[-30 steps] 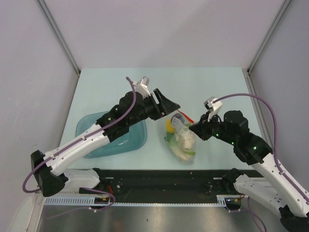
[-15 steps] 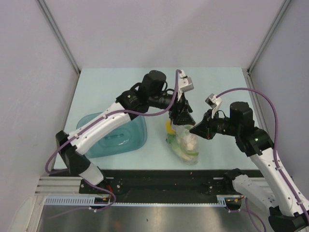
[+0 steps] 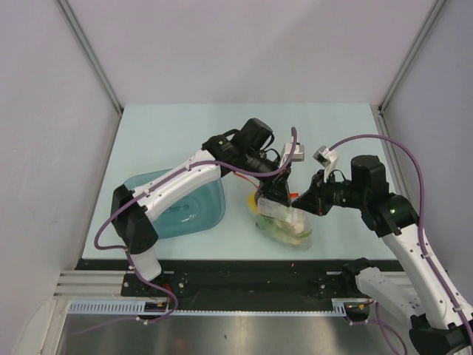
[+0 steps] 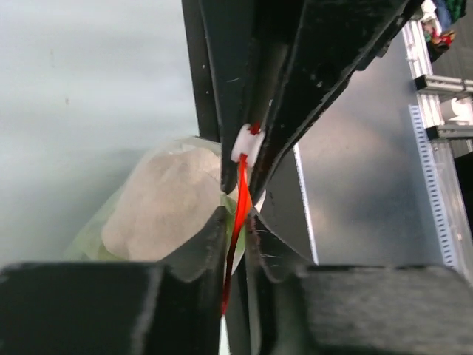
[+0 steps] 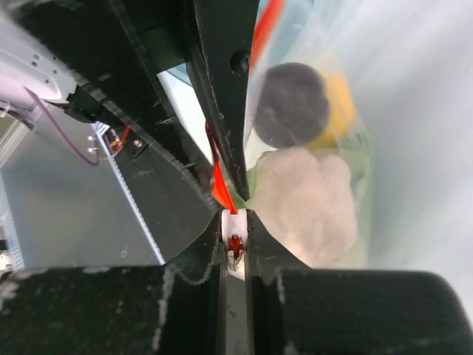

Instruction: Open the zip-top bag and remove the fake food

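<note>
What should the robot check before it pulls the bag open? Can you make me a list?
1. The right gripper pinches the white slider: ok.
2. The red zip strip sits inside the left gripper: ok.
3. The left gripper squeezes the strip tight: cannot tell.
4. The bag is open: cannot tell.
5. The toy food is out of the bag: not ok, it is inside.
6. The tray sits beside the bag: ok.
</note>
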### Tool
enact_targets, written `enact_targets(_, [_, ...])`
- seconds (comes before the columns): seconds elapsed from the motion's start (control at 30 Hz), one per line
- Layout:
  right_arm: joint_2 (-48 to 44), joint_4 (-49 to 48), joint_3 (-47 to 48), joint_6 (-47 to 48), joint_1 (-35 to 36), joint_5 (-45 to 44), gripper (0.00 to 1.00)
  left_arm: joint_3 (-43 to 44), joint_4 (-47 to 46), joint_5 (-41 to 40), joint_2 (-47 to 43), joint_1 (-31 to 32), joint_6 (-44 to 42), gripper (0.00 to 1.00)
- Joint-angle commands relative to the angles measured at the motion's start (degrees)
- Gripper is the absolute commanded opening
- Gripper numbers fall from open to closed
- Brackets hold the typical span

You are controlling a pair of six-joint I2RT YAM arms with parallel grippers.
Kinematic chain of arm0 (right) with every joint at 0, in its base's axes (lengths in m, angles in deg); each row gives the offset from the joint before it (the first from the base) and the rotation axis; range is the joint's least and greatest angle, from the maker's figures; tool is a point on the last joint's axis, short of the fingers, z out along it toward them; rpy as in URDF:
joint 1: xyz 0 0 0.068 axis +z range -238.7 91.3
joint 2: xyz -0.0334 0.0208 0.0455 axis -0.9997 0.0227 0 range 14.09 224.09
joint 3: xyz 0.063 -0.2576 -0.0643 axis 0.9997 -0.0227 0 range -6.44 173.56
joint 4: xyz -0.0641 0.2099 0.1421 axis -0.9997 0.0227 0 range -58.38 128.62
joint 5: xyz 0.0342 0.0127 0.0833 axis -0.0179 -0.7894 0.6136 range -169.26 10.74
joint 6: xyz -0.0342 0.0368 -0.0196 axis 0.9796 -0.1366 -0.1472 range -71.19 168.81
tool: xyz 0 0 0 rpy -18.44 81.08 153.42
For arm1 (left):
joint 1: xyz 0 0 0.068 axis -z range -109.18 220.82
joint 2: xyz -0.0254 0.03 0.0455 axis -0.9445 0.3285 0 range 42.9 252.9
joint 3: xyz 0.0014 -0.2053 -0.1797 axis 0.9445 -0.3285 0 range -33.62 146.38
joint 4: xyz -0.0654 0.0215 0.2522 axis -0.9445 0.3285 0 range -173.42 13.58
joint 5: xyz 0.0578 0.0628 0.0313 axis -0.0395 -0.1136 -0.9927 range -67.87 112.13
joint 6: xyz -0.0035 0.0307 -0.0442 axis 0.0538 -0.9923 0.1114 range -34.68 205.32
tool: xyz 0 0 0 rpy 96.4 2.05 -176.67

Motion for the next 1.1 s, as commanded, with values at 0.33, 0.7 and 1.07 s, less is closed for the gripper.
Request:
enact_targets(0.33, [-9.2,-6.2,-3.6,-8.0,-2.5,-5.8,0.71,-8.5,-16.1,-1.8,-10.7,-1.9,11.5,0.0])
enact_targets(0.7, [-8.8,-14.0,-7.8,-13.3,-3.3,-0.1,0.58,-20.8,-33.4,0.7,-16.9,-1.3,27.9,0.0])
enact_targets(1.07, [-7.8,-17.2,-8.8,-14.1,-4.0,3.1,0.0,-19.8,-31.9,-1.0,-17.6,-1.2,28.2,0.49])
